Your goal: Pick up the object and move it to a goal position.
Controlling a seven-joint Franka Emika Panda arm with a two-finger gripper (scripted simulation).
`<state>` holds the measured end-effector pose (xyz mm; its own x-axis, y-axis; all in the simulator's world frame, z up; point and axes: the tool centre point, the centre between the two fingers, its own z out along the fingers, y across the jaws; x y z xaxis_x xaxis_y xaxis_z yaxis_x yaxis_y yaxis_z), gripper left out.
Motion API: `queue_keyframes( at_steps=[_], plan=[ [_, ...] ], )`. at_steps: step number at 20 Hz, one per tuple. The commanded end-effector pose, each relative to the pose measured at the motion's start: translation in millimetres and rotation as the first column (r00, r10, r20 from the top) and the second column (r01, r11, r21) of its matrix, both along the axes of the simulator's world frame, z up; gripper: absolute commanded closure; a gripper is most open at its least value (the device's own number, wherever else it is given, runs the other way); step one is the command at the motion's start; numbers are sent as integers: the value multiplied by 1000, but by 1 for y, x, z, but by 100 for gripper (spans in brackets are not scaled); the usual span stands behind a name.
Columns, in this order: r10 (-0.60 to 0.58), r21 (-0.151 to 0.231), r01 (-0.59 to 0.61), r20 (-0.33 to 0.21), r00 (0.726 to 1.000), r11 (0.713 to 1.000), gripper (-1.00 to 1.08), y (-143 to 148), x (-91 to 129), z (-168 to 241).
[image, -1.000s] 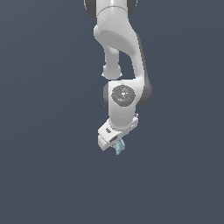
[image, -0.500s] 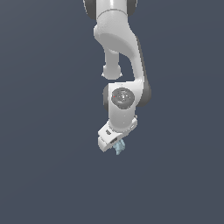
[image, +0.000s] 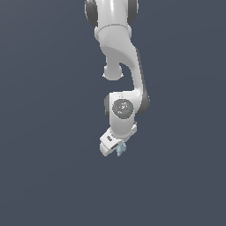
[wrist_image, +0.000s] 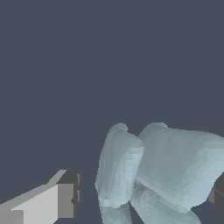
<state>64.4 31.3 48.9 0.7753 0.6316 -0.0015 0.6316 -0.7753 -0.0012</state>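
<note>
Below the wrist, the end effector [image: 117,151] hangs at the arm's [image: 126,66] lowest end, tilted toward the exterior view's left. Versus one second ago and half a second ago: the arm has visibly shifted, the wrist joint sits lower and the end effector slightly lower. The object [image: 121,149] still pokes out at the fingertips, same place under the white hand body.

The object, pale blue-grey and lumpy, sits right at the tips, on the side toward the exterior view's right. In the wrist view the object [wrist_image: 162,168] fills the space between the fingers, lobes bulging outward. One dark pad [wrist_image: 217,192] touches its far lobe at the picture's edge. The other finger's pad [wrist_image: 70,194] stands apart from the object, a dark gap between them. So the fingers are set wide open with the lump between them, but contact shows on one side only; cannot tell whether it is truly pinched.

Edges and room: nothing but flat dark grey-blue background on every side of the end effector, below and to both sides. No bench surface or edge can be made out in either view. Open room all around the end effector; only the arm's own links above it.
</note>
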Motion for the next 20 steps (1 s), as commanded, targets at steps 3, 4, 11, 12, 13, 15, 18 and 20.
queue_keyframes(
  at_steps=[3,4,11,12,13,15,18,20],
  plan=[
    [0,0,0,2,1000,1000,-92,0,2,-2],
    [0,0,0,2,1000,1000,108,0,2,-2],
    [0,0,0,2,1000,1000,108,0,2,-2],
    [0,0,0,2,1000,1000,108,0,2,-2],
    [0,0,0,2,1000,1000,108,0,2,-2],
    [0,0,0,2,1000,1000,108,0,2,-2],
    [0,0,0,2,1000,1000,108,-1,0,1],
    [0,0,0,2,1000,1000,108,-1,-2,5]
  ],
)
